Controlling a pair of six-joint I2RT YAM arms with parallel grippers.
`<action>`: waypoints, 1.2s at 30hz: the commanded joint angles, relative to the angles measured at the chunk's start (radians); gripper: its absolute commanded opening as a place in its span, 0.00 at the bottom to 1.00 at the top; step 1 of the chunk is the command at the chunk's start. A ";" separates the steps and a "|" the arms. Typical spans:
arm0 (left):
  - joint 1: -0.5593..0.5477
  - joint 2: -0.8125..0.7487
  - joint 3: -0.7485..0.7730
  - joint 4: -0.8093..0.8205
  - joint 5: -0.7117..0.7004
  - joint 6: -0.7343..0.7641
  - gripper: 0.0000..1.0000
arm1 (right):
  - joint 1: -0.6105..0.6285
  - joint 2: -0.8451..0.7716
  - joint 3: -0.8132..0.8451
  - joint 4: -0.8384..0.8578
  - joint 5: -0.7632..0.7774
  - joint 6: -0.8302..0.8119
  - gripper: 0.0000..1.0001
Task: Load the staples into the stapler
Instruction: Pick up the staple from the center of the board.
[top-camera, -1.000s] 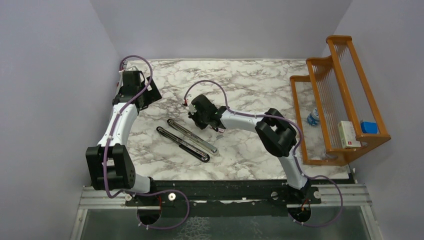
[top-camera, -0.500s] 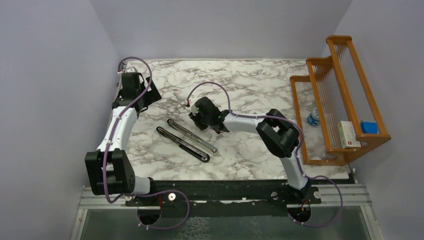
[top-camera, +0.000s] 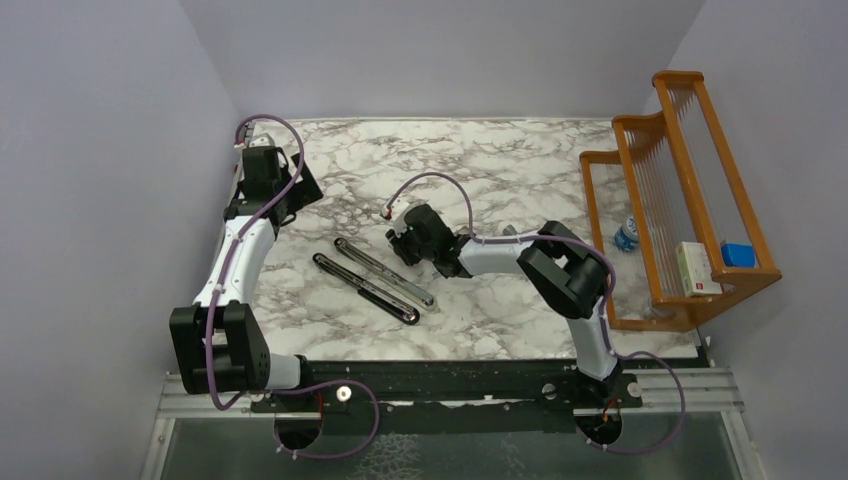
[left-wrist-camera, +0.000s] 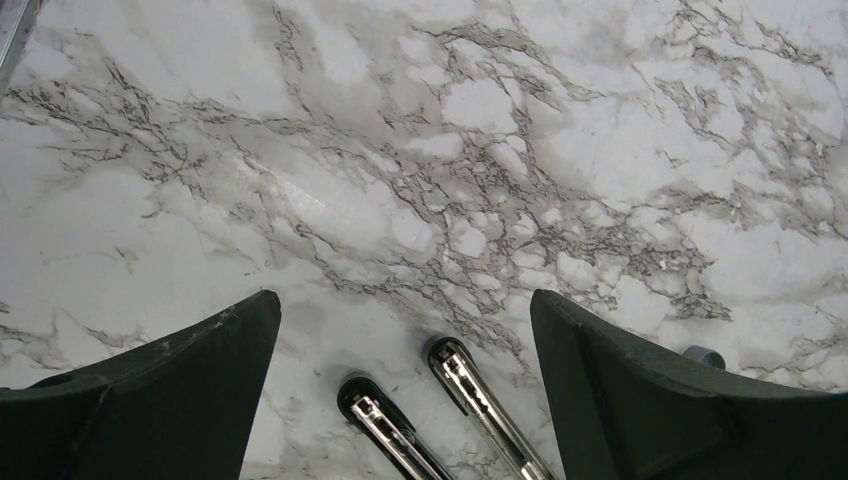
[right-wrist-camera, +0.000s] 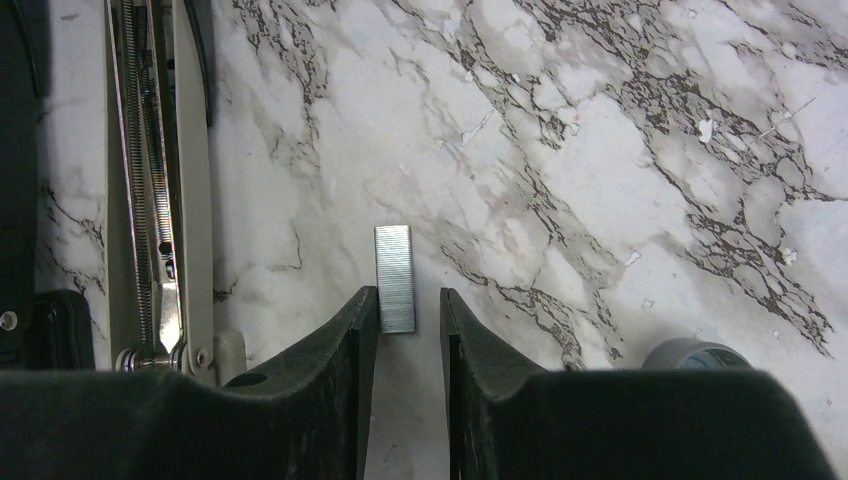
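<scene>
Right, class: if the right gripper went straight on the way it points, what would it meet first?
Probably the staple strip on the marble table, between the tips of the right gripper; depth is unclear, so the table may come first.

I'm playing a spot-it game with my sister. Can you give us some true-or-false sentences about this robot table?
1. A strip of staples lies flat on the marble table. True.
2. The right arm's jaws are squeezed tight on that strip. False: they stand a little apart, with a gap beside the strip.
3. The left arm's jaws are wide open and hold nothing. True.
4. The stapler is shut. False: it lies opened out, its two long halves side by side.
5. The wooden rack stands at the table's left side. False: it is at the right side.
</scene>
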 joint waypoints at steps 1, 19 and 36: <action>0.005 -0.015 -0.005 0.034 0.020 0.005 0.99 | -0.003 0.051 -0.066 -0.109 -0.011 -0.008 0.30; 0.005 0.010 0.009 0.029 0.094 0.032 0.99 | -0.003 0.053 -0.149 -0.050 -0.010 -0.003 0.21; 0.029 0.043 0.003 0.016 0.083 -0.007 0.99 | -0.003 -0.060 -0.090 -0.111 -0.018 -0.006 0.07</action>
